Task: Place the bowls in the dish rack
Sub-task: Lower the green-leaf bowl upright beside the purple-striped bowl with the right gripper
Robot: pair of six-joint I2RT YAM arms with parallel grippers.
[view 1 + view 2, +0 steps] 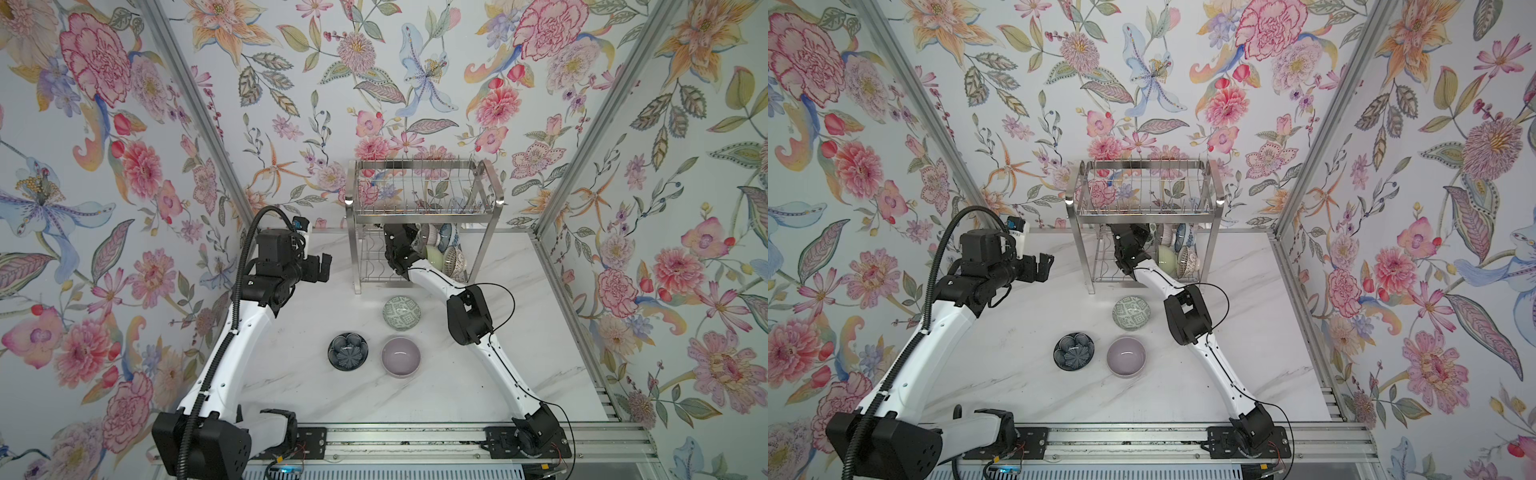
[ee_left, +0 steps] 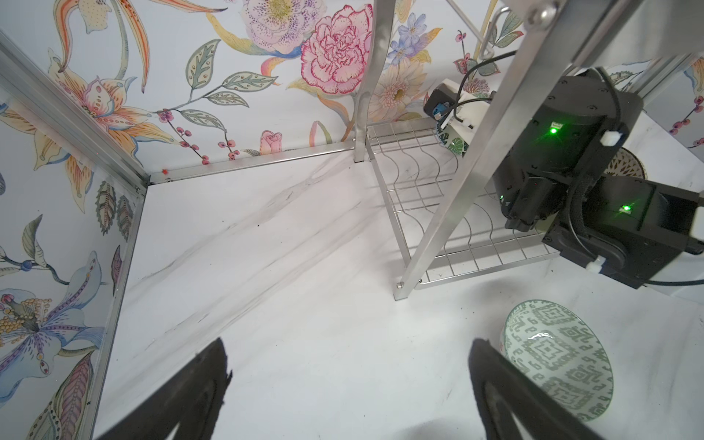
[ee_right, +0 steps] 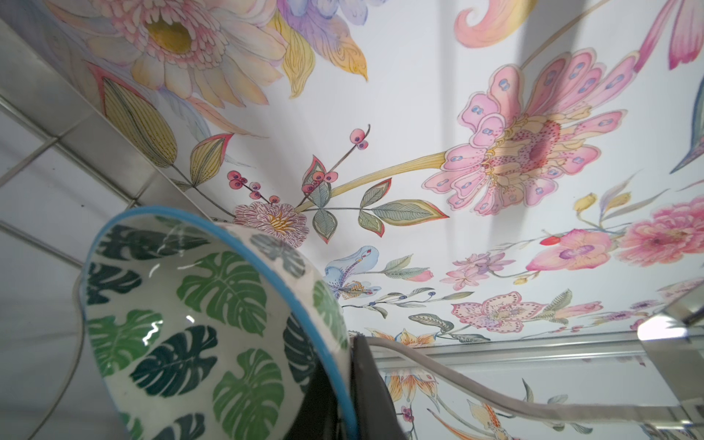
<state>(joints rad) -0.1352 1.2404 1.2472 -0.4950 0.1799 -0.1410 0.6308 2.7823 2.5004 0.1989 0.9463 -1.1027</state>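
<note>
Rack [image 1: 419,214] sits just above mid-frame, with a few bowls [image 1: 451,262] stood in the right end of its lower shelf. Right gripper [image 3: 344,384] is in under the top tier, jaws pinched on the leaf bowl [image 3: 198,316] rim. Left gripper [image 1: 322,268] hangs left of the rack, jaws wide, empty. Below the rack on the table [image 1: 519,332]: geometric bowl [image 1: 401,313], lilac bowl [image 1: 400,357], dark bowl [image 1: 348,351].

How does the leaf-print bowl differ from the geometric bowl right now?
The leaf-print bowl has green leaves and a blue rim; the geometric bowl, a grey-green angular pattern. The leaf-print bowl is tipped on its side; the geometric bowl stands upright. The right gripper pinches the leaf-print bowl's rim inside the dish rack; the geometric bowl sits free on the table. Both are round and patterned inside.
</note>
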